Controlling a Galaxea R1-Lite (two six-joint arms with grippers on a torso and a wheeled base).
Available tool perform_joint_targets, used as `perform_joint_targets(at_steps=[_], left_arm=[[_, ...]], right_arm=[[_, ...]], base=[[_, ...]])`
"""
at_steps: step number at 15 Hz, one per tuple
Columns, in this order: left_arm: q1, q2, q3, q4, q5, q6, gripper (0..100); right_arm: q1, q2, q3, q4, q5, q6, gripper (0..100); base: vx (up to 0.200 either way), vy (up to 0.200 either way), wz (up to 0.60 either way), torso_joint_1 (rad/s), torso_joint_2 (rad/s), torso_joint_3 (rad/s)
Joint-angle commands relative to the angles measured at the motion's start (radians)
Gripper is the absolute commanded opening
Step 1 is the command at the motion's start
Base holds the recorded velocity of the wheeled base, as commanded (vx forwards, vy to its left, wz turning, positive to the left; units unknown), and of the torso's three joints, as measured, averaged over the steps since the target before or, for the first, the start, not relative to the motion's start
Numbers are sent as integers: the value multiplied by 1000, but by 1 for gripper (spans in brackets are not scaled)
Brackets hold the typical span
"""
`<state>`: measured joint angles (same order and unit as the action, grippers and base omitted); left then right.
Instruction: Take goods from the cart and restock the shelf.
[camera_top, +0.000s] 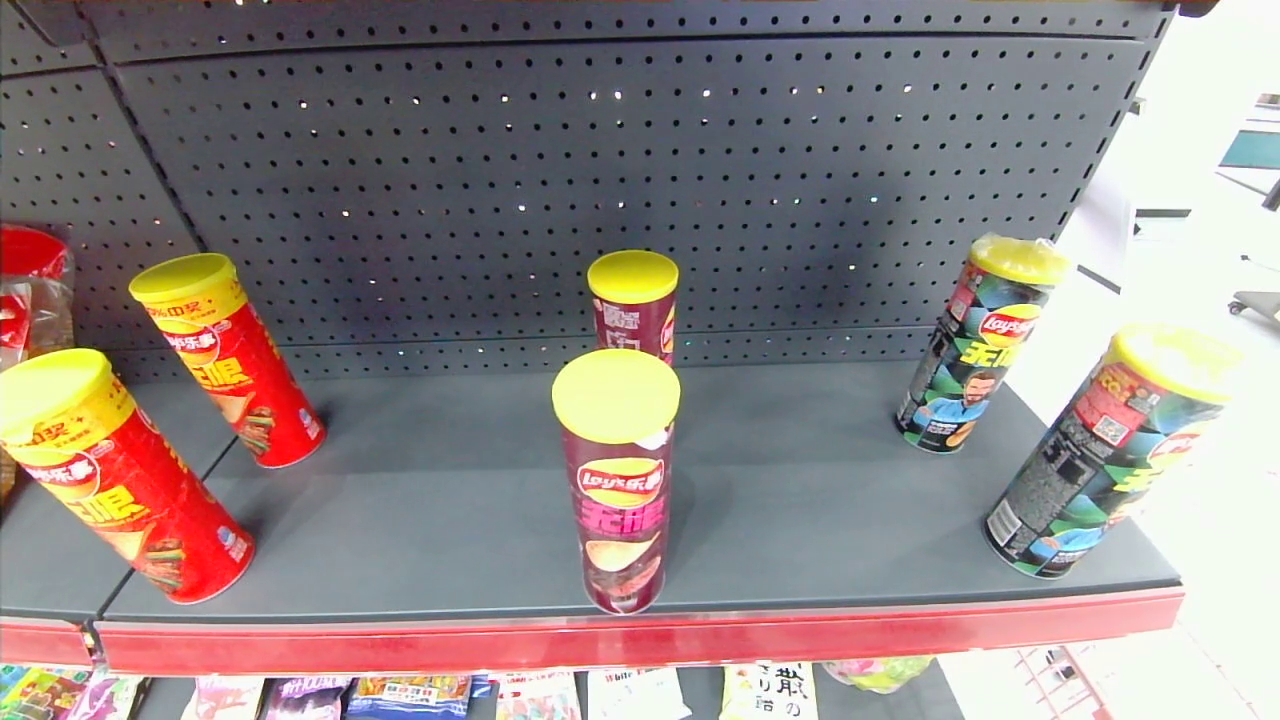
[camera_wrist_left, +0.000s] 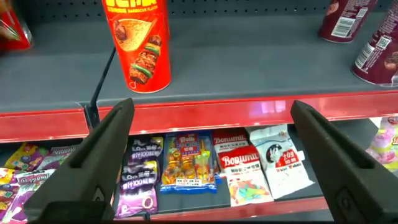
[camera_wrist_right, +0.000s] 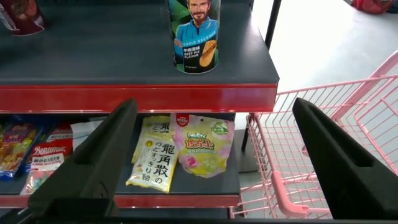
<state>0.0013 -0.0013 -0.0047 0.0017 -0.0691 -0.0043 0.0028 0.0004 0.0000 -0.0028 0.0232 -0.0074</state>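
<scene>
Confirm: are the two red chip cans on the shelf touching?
Apart. Head view shows bare shelf between the front red can and the rear red can.

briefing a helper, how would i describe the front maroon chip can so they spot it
On the grey shelf with the red front strip, look mid-shelf. The front maroon chip can stands nearest the strip, with a second maroon can behind it; red cans stand left, green-black cans right.

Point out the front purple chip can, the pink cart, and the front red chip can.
front purple chip can (camera_top: 620, 500), head view, middle of its label
pink cart (camera_wrist_right: 278, 200), right wrist view, thick frame tube
front red chip can (camera_wrist_left: 138, 46), left wrist view, label front
</scene>
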Motion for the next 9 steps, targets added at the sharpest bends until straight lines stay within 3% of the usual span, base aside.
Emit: perform_joint_targets(at_steps=[1, 9], left_arm=[[0, 1, 0, 0, 0, 0, 100], [0, 1, 0, 0, 0, 0, 100]], right_arm=[[0, 0, 0, 0, 0, 0, 100], [0, 0, 0, 0, 0, 0, 100]], base=[[0, 0, 0, 0, 0, 0], [0, 0, 0, 0, 0, 0]])
